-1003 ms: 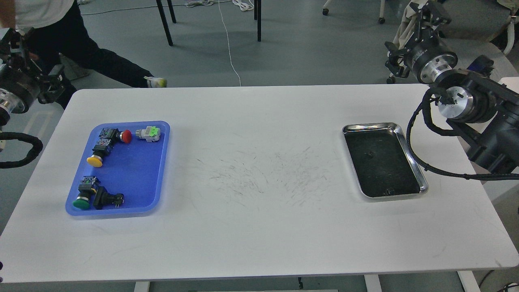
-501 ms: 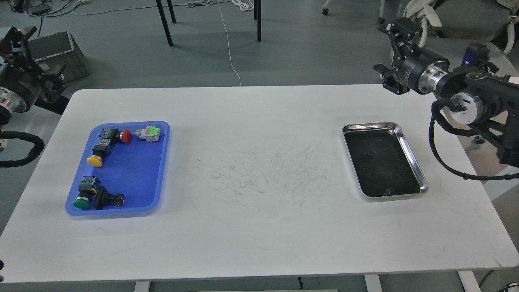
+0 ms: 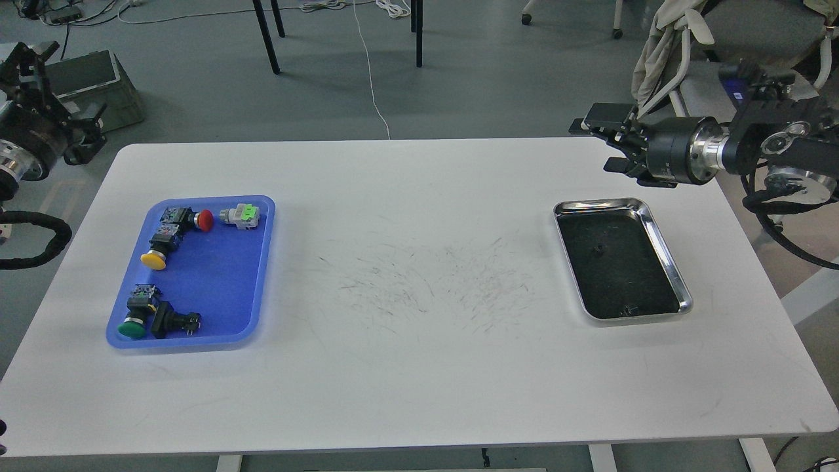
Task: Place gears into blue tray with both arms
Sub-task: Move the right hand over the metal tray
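Note:
The blue tray (image 3: 216, 288) lies at the table's left and holds several coloured-cap push-button switches. Two tiny dark gears (image 3: 597, 249) (image 3: 630, 309) lie inside the steel tray (image 3: 662, 246) at the right. My right gripper (image 3: 602, 145) points left, slanting down, over the table's far edge just behind the steel tray. Its fingers stand apart with nothing between them. My left gripper (image 3: 33, 59) is raised off the table's far left corner, well away from the blue tray. Its fingers stand wide apart.
Push-button switches (image 3: 157, 246) with red, yellow and green caps fill the blue tray's left side. The white table (image 3: 419, 367) shows scuff marks in the middle. A dark crate (image 3: 85, 85) and chair legs (image 3: 265, 33) stand on the floor behind.
My right arm has swung down and left, turning its gripper to slant downward near the steel tray. A person at the back left has left the view. My left arm barely moved.

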Robot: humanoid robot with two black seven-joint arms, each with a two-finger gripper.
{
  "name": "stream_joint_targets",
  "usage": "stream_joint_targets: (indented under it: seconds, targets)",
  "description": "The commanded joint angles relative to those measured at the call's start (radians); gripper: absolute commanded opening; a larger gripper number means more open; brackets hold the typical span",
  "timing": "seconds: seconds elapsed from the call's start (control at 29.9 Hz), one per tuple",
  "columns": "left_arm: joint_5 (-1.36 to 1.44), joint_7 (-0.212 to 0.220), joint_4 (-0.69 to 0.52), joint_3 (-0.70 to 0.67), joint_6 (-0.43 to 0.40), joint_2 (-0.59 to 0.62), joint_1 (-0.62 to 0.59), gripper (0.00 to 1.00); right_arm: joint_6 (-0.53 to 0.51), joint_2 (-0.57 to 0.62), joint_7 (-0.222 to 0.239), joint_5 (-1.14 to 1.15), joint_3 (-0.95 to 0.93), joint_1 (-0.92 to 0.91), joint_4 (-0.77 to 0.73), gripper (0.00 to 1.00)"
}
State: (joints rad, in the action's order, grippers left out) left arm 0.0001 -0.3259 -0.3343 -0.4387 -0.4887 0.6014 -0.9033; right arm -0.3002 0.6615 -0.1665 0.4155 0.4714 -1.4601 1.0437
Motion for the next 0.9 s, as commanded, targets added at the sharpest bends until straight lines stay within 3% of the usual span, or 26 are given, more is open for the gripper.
stream_joint_targets:
  seconds: [0.0,0.17,0.43,0.87]
  targets:
    - [0.000,-0.001,0.000,0.000,0.000,0.000,-0.002,0.99,-0.005,0.001,0.001,0.089,0.018,0.006,0.039,0.98]
    - [0.000,-0.001,0.001,0.000,0.000,-0.005,-0.002,0.99,-0.029,0.010,-0.005,0.221,0.081,0.000,0.107,0.97]
    - [0.000,-0.001,0.001,0.002,0.000,-0.002,0.001,0.99,-0.188,0.039,-0.019,0.446,0.078,-0.025,0.159,0.98]
    - [0.000,-0.005,0.001,0.002,0.000,0.005,0.006,0.99,-0.188,0.056,-0.105,0.767,0.089,0.004,0.148,0.98]
